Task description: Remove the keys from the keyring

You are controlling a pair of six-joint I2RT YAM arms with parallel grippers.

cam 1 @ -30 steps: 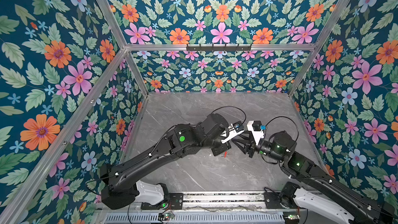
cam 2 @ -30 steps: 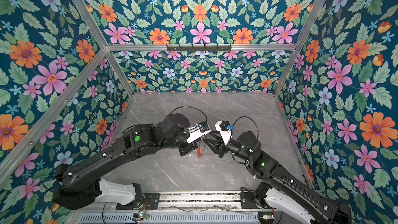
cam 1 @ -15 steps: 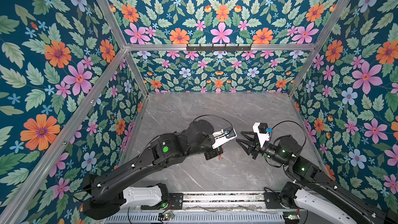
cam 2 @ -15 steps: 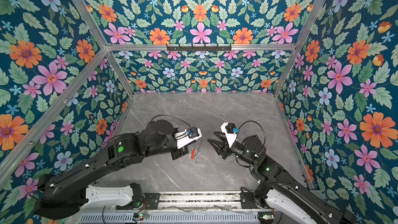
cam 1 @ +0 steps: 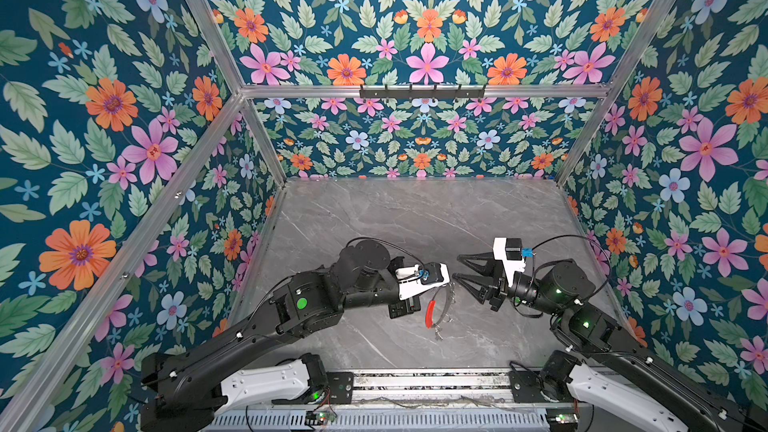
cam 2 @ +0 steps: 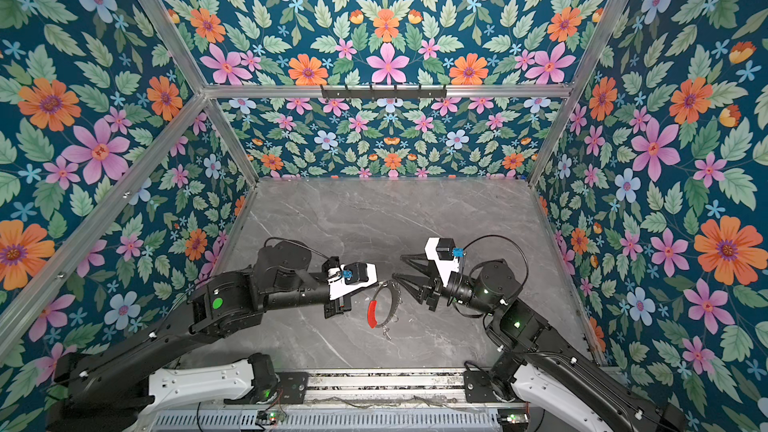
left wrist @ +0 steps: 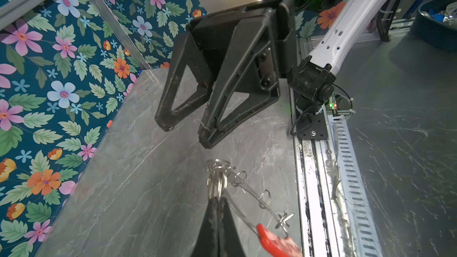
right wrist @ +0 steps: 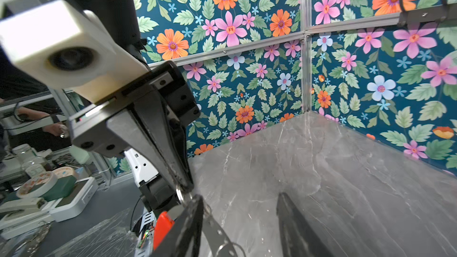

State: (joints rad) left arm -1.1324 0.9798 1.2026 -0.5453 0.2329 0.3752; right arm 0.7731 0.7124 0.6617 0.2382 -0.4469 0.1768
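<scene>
The keyring (cam 1: pixel 444 309) is a thin grey hoop with a red sleeve (cam 1: pixel 430 313), and it hangs well above the grey marble table (cam 1: pixel 395 222). My left gripper (left wrist: pixel 217 200) is shut on the cluster of small silvery rings (left wrist: pixel 217 179) at the hoop's top. Another small silvery piece (left wrist: pixel 284 218) hangs on the hoop near the sleeve. I cannot make out the keys among these bits. My right gripper (cam 1: pixel 456 267) is open and holds nothing. It faces the left gripper (cam 2: pixel 380 284), its nearer fingertip just beside the hoop (right wrist: pixel 217 231).
Floral walls on aluminium posts close in the table on three sides. A black hook rail (cam 1: pixel 422 91) runs along the back wall. The arms' metal base rail (cam 1: pixel 415 380) lies along the front edge. A dark bin (left wrist: pixel 435 25) stands outside the cell.
The grippers were together at the keyring a second ago. They have since drawn apart: the left arm pulled back left with the keyring and the right drew back right, its jaws still part open.
</scene>
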